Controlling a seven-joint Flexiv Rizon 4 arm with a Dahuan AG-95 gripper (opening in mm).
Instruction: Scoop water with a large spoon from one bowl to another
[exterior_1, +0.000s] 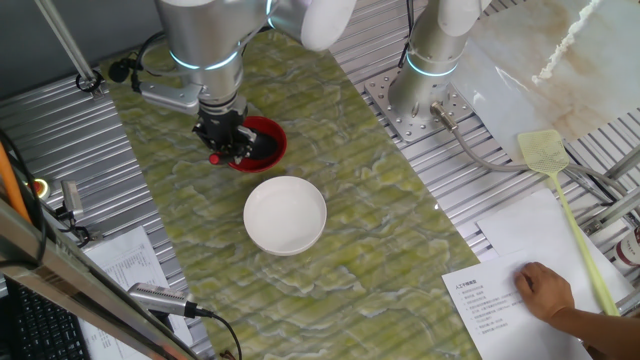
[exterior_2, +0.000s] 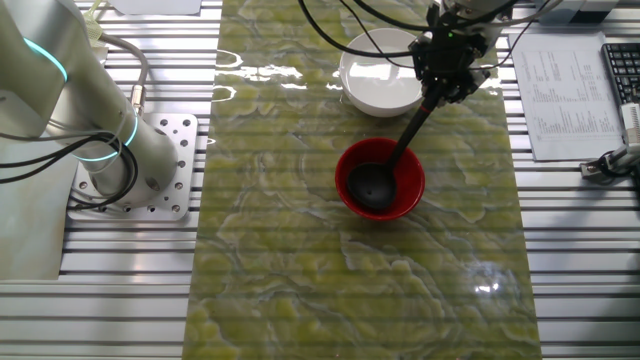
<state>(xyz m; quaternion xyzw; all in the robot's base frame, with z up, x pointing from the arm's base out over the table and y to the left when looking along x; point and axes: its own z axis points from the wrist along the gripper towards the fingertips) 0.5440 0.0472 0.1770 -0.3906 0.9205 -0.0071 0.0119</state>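
Across the long surface (exterior_2: 300, 290), covered in a green-and-cream marbled sheet, the robot arm (exterior_1: 205, 40) reaches down over the far end, where the two bowls sit near each other but not touching. The white bowl (exterior_1: 285, 214) is the wider one and stands in the open on the sheet; whether it holds water I cannot tell from here. Just beside it sits the smaller red bowl (exterior_2: 380, 180), glossy inside and out. The ladle (exterior_2: 400, 152) leans steeply into that red bowl, its round black scoop resting down in the bowl's hollow and its thin black handle slanting up toward the white bowl's side. The hand (exterior_2: 445, 88) is clamped shut around the upper part of that handle, fingers pressed against it, and the red tip of the handle pokes out just past the grip in the view from the other side. Off the sheet, a yellow fly swatter (exterior_1: 560, 190) lies on the ridged metal beside some printed papers (exterior_1: 490, 300).
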